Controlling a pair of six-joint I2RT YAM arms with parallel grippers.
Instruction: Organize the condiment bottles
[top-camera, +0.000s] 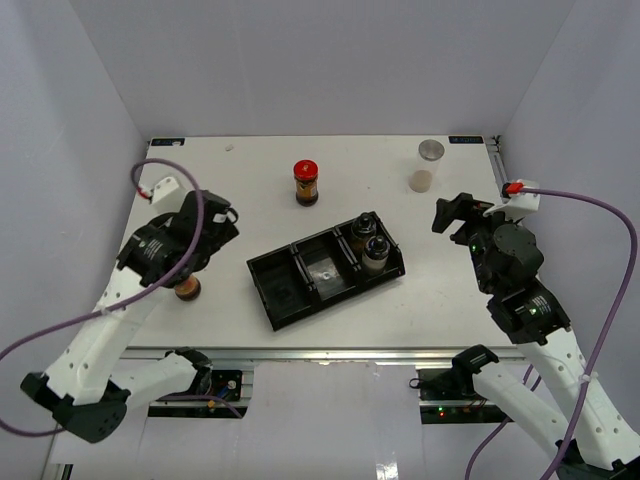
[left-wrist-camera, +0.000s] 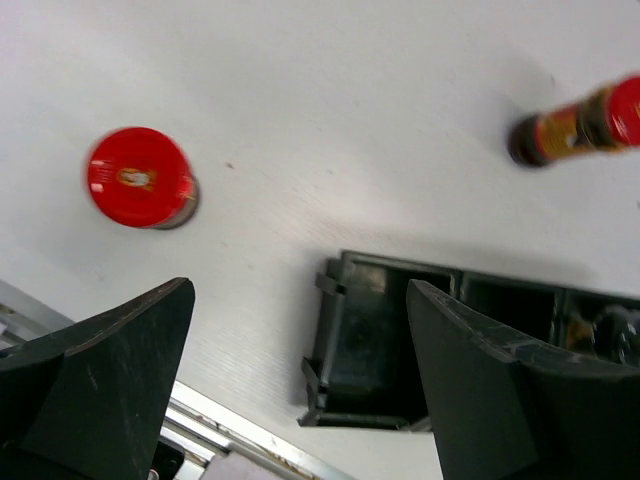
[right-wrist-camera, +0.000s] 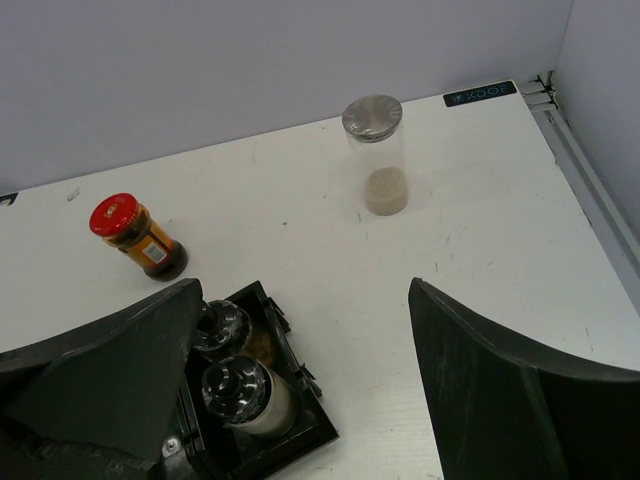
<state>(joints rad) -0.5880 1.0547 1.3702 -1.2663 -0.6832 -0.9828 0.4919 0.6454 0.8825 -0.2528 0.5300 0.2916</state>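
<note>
In the top view, the left arm (top-camera: 165, 250) covers the top of the near red-lidded jar (top-camera: 187, 291) at left. In the left wrist view, the far red-lidded jar (left-wrist-camera: 575, 125) at upper right is blurred and cut by the edge. In the right wrist view, the lower-left finger (right-wrist-camera: 100, 370) hides part of the rear shaker (right-wrist-camera: 222, 328) and the tray (right-wrist-camera: 305, 400).

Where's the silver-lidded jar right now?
In the top view, the silver-lidded jar stands upright near the far right corner, just beyond the right gripper.
</note>
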